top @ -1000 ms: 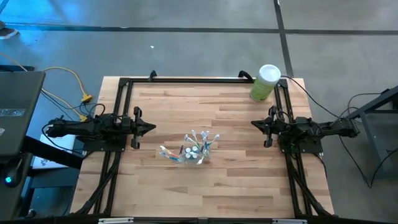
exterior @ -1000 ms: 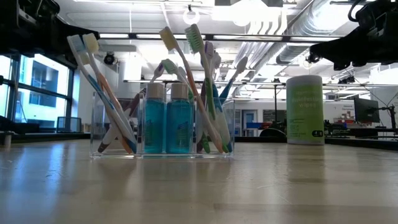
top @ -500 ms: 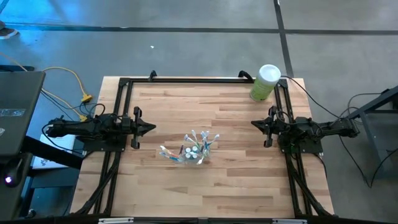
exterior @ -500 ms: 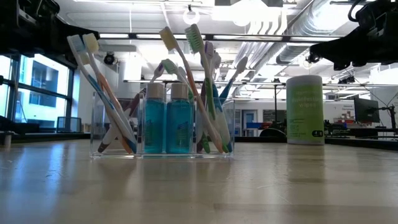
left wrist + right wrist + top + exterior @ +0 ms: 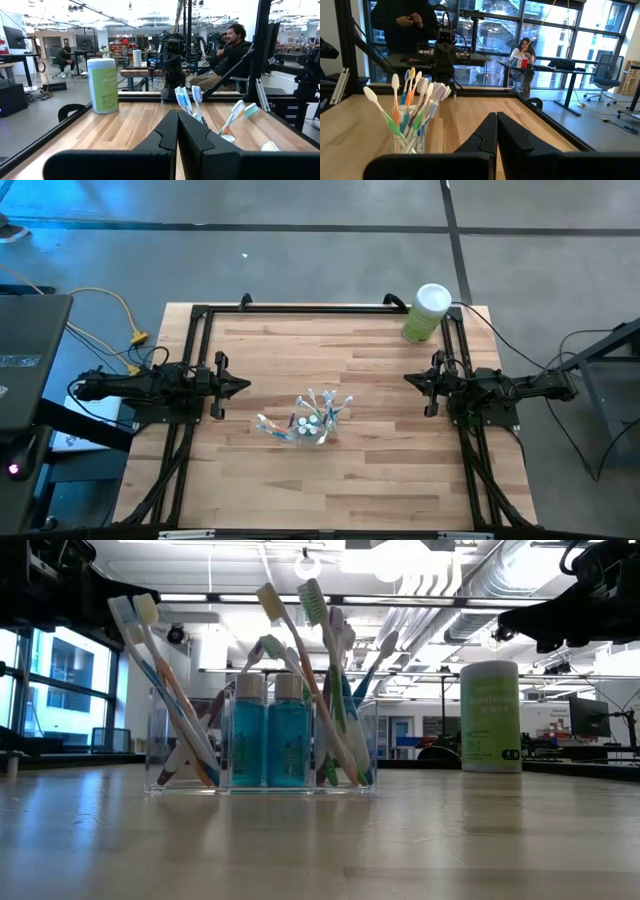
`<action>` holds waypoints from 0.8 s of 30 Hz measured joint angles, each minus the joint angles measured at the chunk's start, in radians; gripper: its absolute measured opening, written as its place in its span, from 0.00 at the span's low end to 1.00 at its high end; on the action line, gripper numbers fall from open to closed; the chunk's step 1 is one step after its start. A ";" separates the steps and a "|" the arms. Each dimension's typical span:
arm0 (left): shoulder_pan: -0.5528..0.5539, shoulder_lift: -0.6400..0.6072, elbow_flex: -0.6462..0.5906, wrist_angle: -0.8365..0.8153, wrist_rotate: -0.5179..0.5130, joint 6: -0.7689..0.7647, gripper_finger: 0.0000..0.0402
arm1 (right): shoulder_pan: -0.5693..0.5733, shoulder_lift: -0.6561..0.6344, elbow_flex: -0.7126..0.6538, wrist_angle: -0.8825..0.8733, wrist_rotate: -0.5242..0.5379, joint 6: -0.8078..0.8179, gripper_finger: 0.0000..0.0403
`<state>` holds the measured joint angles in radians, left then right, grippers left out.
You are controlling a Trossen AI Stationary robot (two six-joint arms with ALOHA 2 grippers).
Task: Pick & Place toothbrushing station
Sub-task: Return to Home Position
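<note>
Far left, the left gripper hangs over the table's left side, pointing inward. Its wrist view shows the two fingers pressed together on nothing.

On to the middle: the clear organizer stands on the bare wood, just inward of that left tip and a little toward the front edge. It's packed. The brushes fan out of it, heads up, and four teal tubes stand upright between them. Its long side runs roughly across the table, from one arm toward the other.

Further right, the right gripper mirrors the left one, its jaws together and empty too. It sits well apart from the organizer, so the left arm is the nearer of the two. At the far right corner stands the green canister, clear of everything.

My read: both arms look parked, so little travel home seems left, and any last move should lead away from the organizer.
</note>
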<state>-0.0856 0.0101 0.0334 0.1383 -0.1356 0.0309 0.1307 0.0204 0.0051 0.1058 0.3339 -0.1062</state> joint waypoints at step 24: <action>0.000 0.000 0.001 0.000 0.000 -0.007 0.01 | 0.000 0.000 0.000 0.000 0.000 0.000 0.01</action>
<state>-0.0856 0.0101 0.0341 0.1383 -0.1352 0.0241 0.1307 0.0204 0.0048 0.1056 0.3337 -0.1062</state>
